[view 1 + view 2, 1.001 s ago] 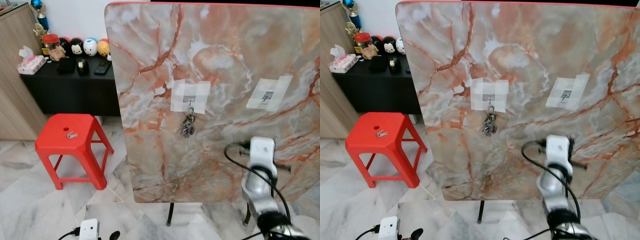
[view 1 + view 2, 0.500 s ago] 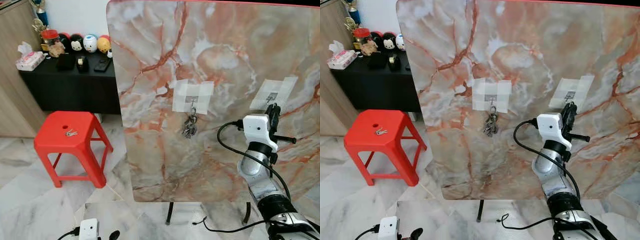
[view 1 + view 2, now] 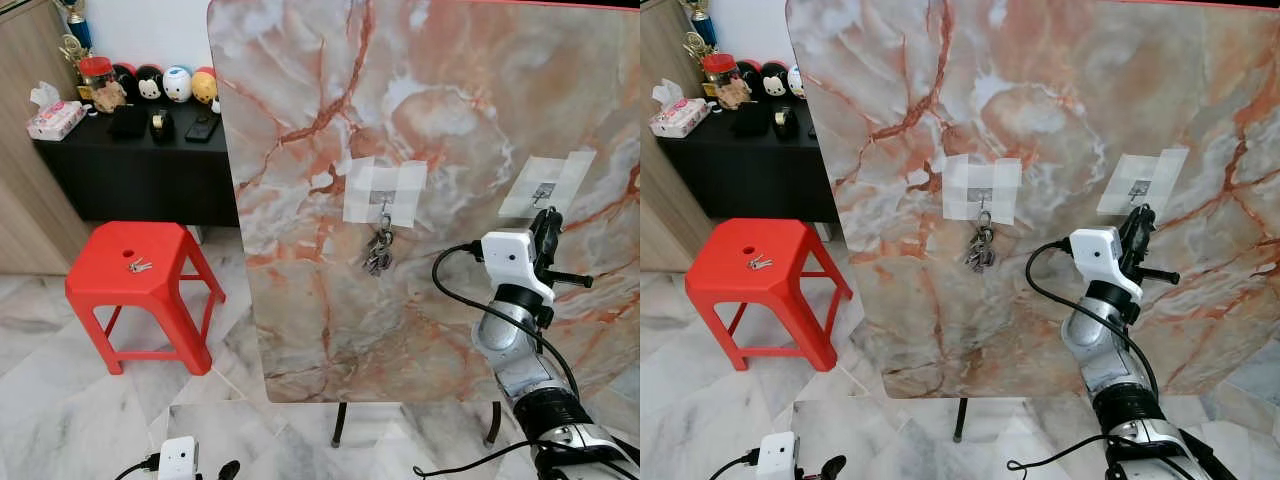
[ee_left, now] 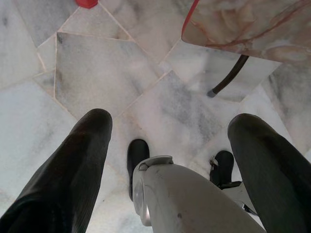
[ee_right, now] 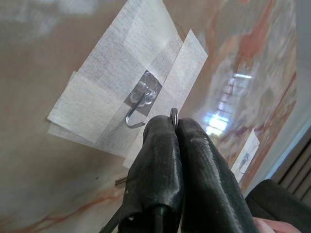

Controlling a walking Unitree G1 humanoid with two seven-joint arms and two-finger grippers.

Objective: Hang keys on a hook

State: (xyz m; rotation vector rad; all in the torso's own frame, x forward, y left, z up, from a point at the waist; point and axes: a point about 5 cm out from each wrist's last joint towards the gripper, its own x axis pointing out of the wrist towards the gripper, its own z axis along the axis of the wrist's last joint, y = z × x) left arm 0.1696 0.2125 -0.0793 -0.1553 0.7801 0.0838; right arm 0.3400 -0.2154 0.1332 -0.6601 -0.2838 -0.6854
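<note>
**Right arm has risen to the free hook, key ring pinched and ready**

Nearest, the left gripper point(image 4: 165, 160) hangs idle over the marble floor point(image 4: 97, 82), its fingers spread wide and holding nothing.

A second ago the right arm was low against the panel; it has since swung up, and over the last half second it has barely shifted. The right gripper point(image 5: 175, 127) is clenched on a key ring point(image 5: 173, 114), whose metal loop pokes out between the fingertips, just beside the tip of the hook point(image 5: 138, 109) taped to the marble board point(image 3: 420, 110) but not yet over it. The ring most likely now needs a small lift and slide onto the hook.

Further left on the board, another bunch of keys point(image 3: 377, 252) already hangs from its own taped hook. Beyond, a small bunch of keys lies on the red stool point(image 3: 100, 290).
</note>
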